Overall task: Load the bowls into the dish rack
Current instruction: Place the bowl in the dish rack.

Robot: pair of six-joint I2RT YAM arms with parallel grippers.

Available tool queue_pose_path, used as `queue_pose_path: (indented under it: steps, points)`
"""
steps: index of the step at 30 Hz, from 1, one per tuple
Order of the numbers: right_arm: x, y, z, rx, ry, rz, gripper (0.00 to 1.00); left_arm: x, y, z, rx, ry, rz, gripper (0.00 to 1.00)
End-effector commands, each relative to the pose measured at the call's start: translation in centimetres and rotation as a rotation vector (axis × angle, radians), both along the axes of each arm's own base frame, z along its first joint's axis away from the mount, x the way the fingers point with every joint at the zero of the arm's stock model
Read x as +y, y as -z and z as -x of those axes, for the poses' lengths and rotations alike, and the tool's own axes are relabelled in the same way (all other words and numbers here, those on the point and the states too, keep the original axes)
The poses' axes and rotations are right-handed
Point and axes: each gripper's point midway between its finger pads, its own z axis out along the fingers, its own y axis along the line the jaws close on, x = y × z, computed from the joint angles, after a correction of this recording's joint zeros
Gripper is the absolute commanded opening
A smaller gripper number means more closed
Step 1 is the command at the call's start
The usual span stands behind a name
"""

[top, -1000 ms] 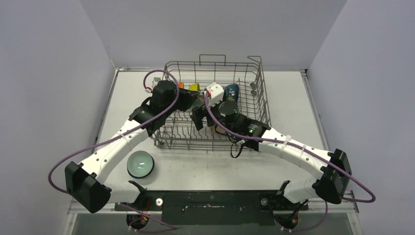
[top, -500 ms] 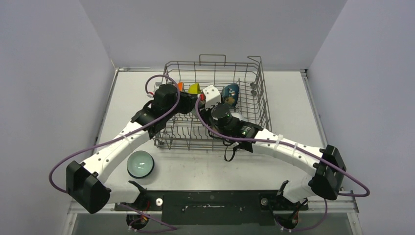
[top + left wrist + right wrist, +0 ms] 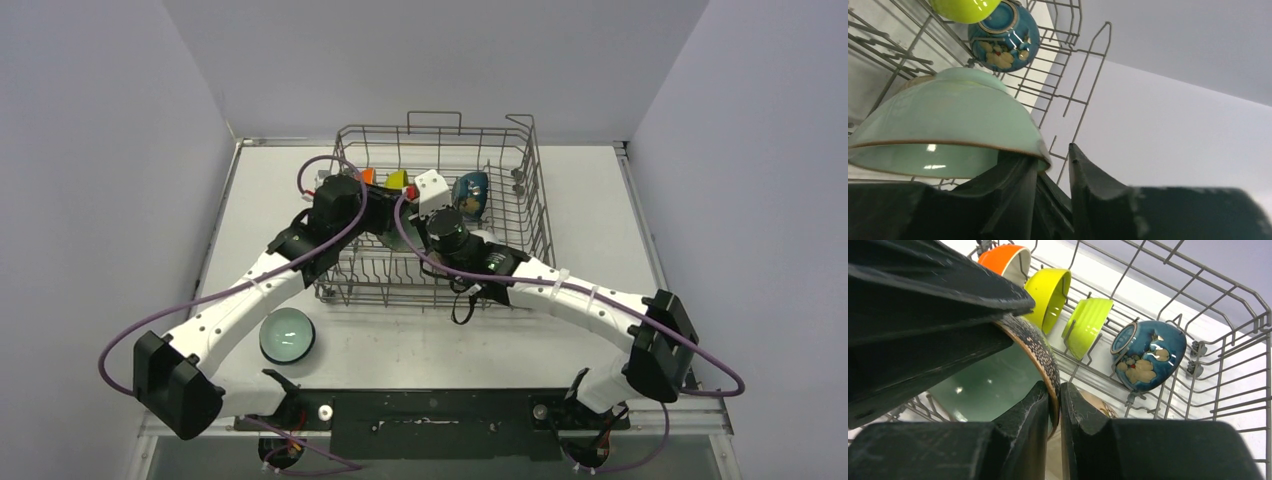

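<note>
dish rack (image 3: 500, 215): grey wire basket at the far middle of the surface (image 3: 590, 200); both arms reach in over its near side.
held bowl (image 3: 948, 115): pale green with a brown rim, tilted, inside the dish rack between the two hands. Whether it rests on the tines cannot be told.
right hand (image 3: 1054, 387): fingers pinched together on the held bowl's rim, one inside and one outside.
left hand (image 3: 1053, 157): fingers a little apart. The rim lies against one finger, with a gap between it and the other.
back row: orange bowl (image 3: 1003, 260), yellow bowl (image 3: 1050, 292), lime bowl (image 3: 1088, 322) and blue-patterned bowl (image 3: 1145, 355) stand on edge side by side in the tines along the far side.
blue-patterned bowl: pale flowers painted on its outside.
loose bowl (image 3: 287, 335): pale green, upright on the surface outside the dish rack, near its left front corner.
</note>
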Motion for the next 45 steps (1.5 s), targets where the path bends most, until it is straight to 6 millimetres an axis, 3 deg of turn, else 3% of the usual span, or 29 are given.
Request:
queue_pose_path:
  steps: [1, 4, 7, 10, 14, 20, 26, 29, 37, 45]
  points:
    - [-0.1, -2.7, -1.2, -0.003, 0.004, -0.110, 0.05, 0.3, -6.8, 0.6, -0.199, 0.009, 0.116, 0.34]
    - [-0.4, -2.3, -2.1, 0.054, -0.037, -0.166, 0.05, 1.0, -7.3, 0.6, -0.258, -0.002, 0.089, 0.48]
    - [-0.9, -1.9, -2.9, 0.105, -0.069, -0.210, 0.05, 1.8, -9.7, 1.0, -0.400, 0.003, 0.081, 0.63]
    - [-1.3, -1.3, -3.2, 0.143, -0.093, -0.218, 0.05, 2.7, -11.7, 1.9, -0.551, 0.024, 0.036, 0.87]
    - [-1.6, -0.6, -3.5, 0.226, -0.151, -0.272, 0.05, 4.9, -12.1, 2.5, -0.672, 0.045, -0.122, 1.00]
    - [-1.8, -1.1, -2.9, 0.342, -0.349, -0.471, 0.05, 8.5, -8.7, 3.0, -0.712, 0.126, -0.395, 0.96]
    - [-1.1, -2.2, -2.0, 0.381, -0.494, -0.557, 0.05, 9.8, -5.3, 5.2, -0.771, 0.208, -0.573, 0.96]
    - [-0.5, -2.9, -1.4, 0.408, -0.565, -0.607, 0.05, 8.8, -4.3, 6.1, -0.776, 0.288, -0.546, 0.96]
    - [0.8, -4.7, 0.1, 0.442, -0.696, -0.699, 0.05, 4.3, -3.3, 8.1, -0.771, 0.524, -0.277, 0.99]
    - [0.8, -5.5, 0.3, 0.436, -0.724, -0.716, 0.05, 3.2, -1.0, 8.2, -0.688, 0.581, -0.221, 1.00]
